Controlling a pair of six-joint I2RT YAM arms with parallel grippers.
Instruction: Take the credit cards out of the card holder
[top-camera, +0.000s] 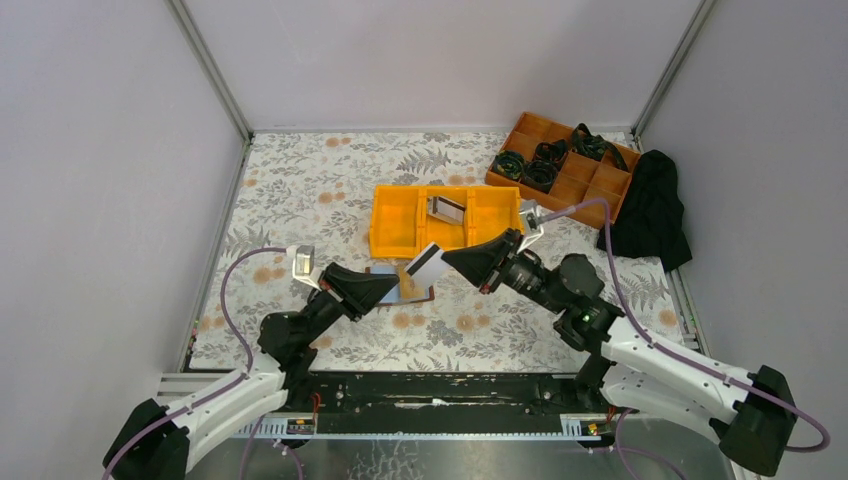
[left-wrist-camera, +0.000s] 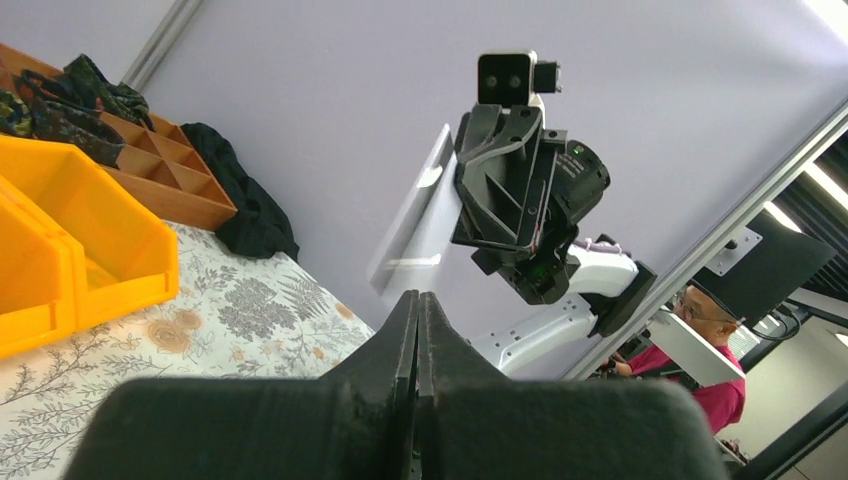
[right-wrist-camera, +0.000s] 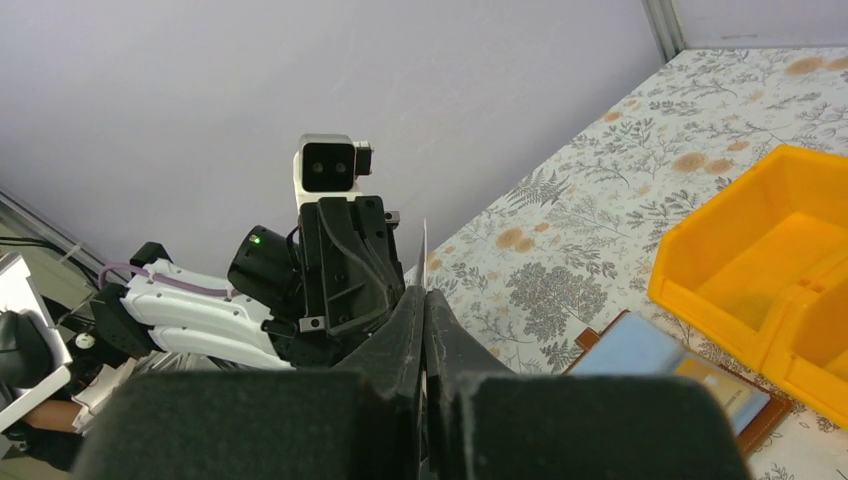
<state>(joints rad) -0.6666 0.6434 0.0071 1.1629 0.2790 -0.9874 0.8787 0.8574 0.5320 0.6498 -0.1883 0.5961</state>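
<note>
Clamped in the right pincer (top-camera: 446, 260), one credit card (top-camera: 425, 264) with a dark stripe hangs high above the card holder (right-wrist-camera: 762, 428), which lies on the surface (top-camera: 300, 180) with at least two more cards (right-wrist-camera: 715, 385) showing in it. Beside it the left pincer (top-camera: 397, 288) is closed on nothing visible. Another card (top-camera: 447, 209) lies in the yellow bin (top-camera: 395, 222) beyond, so the task looks partway done

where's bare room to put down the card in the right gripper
Free: floral cloth left of the yellow bins; the near strip this side of the card holder. Crowded: the middle, where the left gripper and right gripper meet; the far-right corner with brown tray and black cloth.
</note>
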